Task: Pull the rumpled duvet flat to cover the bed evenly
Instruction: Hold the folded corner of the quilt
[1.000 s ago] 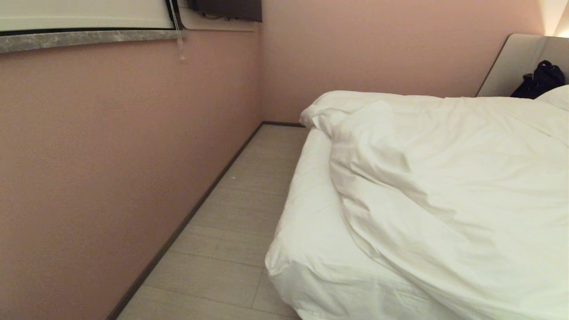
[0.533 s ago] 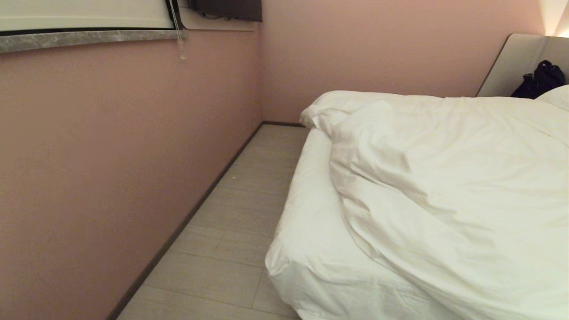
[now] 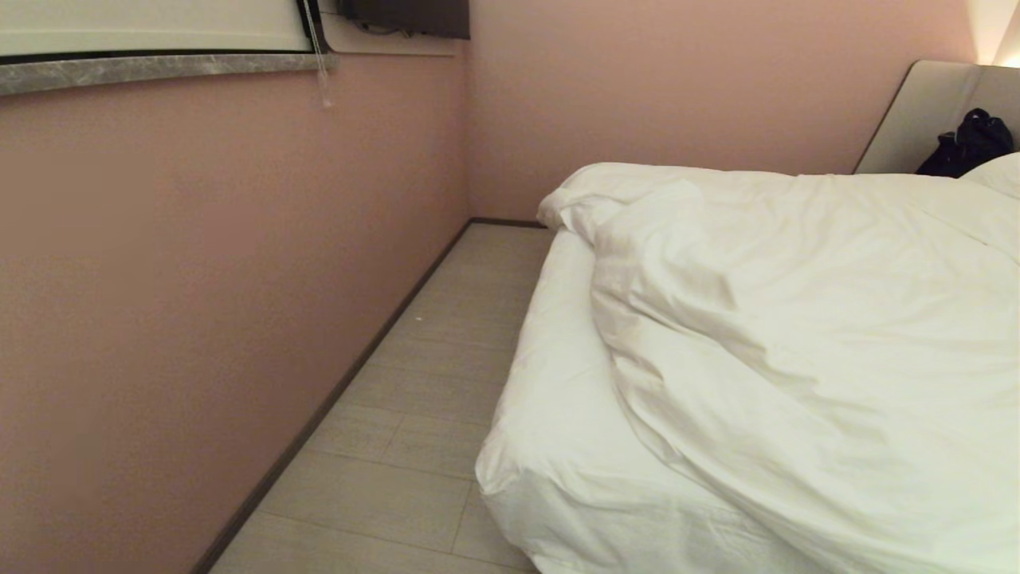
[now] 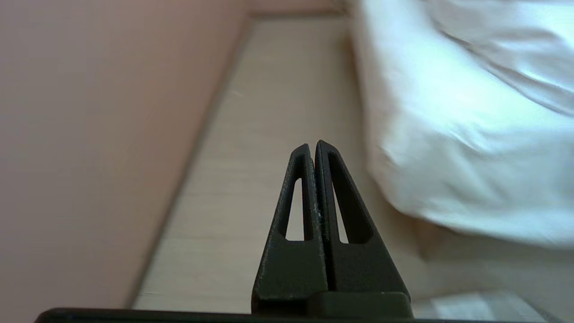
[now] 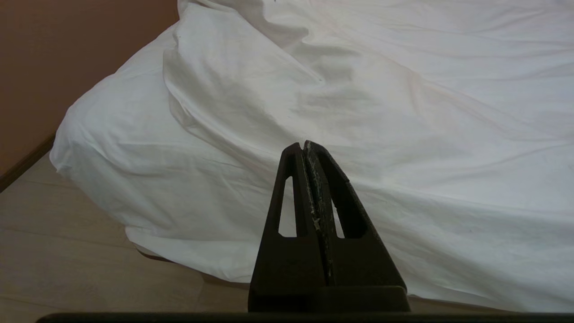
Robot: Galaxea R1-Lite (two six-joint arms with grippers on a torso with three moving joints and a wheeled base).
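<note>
The thin, plain white duvet lies rumpled over the right part of the wide low bed with its white-sheeted mattress; its left edge is bunched and folded back, leaving a strip of bare sheet along the bed's left side and near-left corner; at the far left its corner is rolled into a lump near the far wall. A plump white pillow shows at the far right, with a black bag against the padded beige headboard behind it. Pale plank flooring runs between the bed and the pink wall on the left. Neither arm shows in the head view; the left hand, black fingers pressed together and holding nothing, hangs above the floor just beside the bed's near-left corner; the right hand, likewise closed and empty, points at the duvet's near edge without touching it.
</note>
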